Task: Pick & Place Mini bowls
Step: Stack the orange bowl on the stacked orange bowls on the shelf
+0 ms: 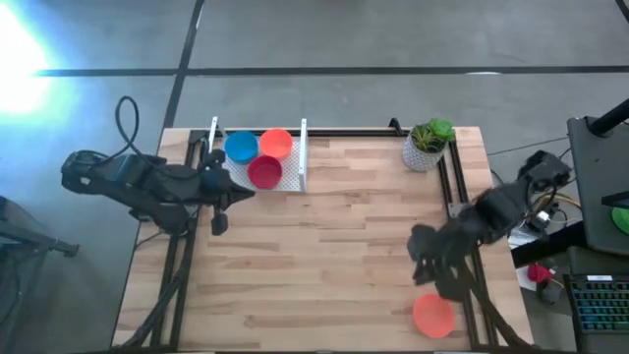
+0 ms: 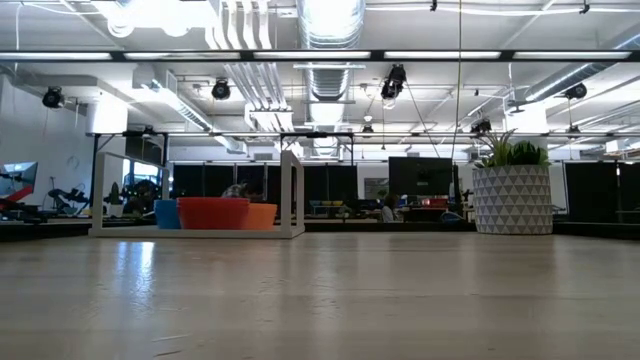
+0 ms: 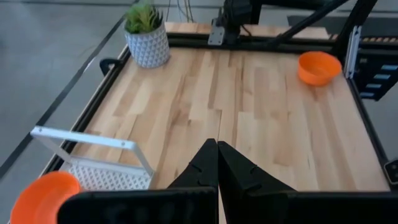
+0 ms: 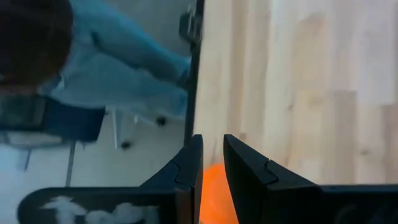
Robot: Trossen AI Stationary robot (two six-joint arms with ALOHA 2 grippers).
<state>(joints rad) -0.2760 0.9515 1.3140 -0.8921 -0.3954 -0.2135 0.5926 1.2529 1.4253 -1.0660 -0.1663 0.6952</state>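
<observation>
The right gripper (image 1: 429, 285) sits near the table's (image 1: 344, 246) front right corner, its two fingers (image 4: 239, 165) slightly open above an orange mini bowl (image 1: 432, 315), which rests on the wood just under and in front of it. The open wooden top stretches away to its left. Behind it, at the far right corner, stands a white patterned plant pot (image 1: 424, 149) with green leaves. Just beside it on the right runs the table's dark edge rail (image 1: 462, 211), and past the front edge a person (image 4: 93, 56) in light blue shows in the right wrist view.

The left gripper (image 1: 218, 224) hangs with fingers pressed together, grasping nothing. Right behind it is a white tray (image 1: 295, 175) holding a blue bowl (image 1: 241, 147), an orange bowl (image 1: 276, 144) and a red bowl (image 1: 264, 172).

No readable writing or labels
</observation>
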